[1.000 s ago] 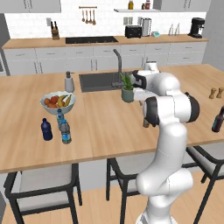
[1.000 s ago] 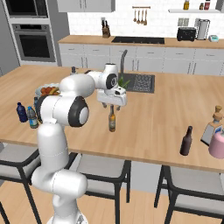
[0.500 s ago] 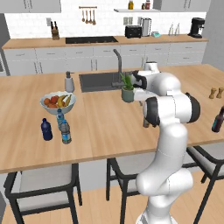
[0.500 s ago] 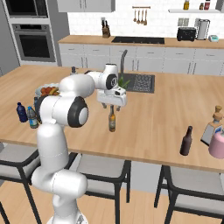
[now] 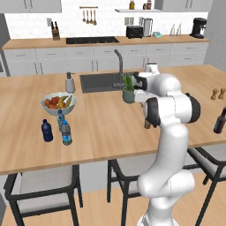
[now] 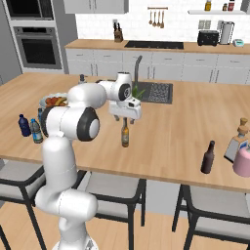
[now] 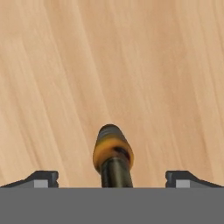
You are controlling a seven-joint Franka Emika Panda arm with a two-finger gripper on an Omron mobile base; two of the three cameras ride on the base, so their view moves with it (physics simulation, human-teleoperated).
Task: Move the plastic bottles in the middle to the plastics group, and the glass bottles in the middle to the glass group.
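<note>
1. Gripper (image 7: 112, 179) is hanging directly over the amber bottle (image 6: 125, 135), its jaws standing wide apart on either side of the bottle's neck without touching it; in the hand view the bottle's mouth is sitting midway between the two finger tips (image 7: 43, 178).
2. The amber bottle is standing upright on the wooden island counter (image 6: 180, 127), on the near side of the sink (image 6: 157, 92) and just below the gripper.
3. The dark bottle (image 6: 208, 157) is standing upright well to the right of the amber bottle, close to the counter's near edge, with a pink container (image 6: 241, 161) just beside it.
4. The clear water bottle (image 5: 66, 133) is standing far to the left of the amber bottle, next to the navy bottle (image 5: 47, 130) and the pale-blue bottle (image 5: 60, 119); the three are sitting close together but apart.
5. A fruit bowl (image 5: 58, 103) is resting just behind those three, farther from the near edge than the amber bottle.
6. A small potted plant (image 5: 128, 91) is standing beyond the amber bottle at the sink's front rim, beside the arm's wrist.
7. Two stubby wooden shakers (image 5: 218, 93) are standing far to the right of the amber bottle, farther back on the counter.
</note>
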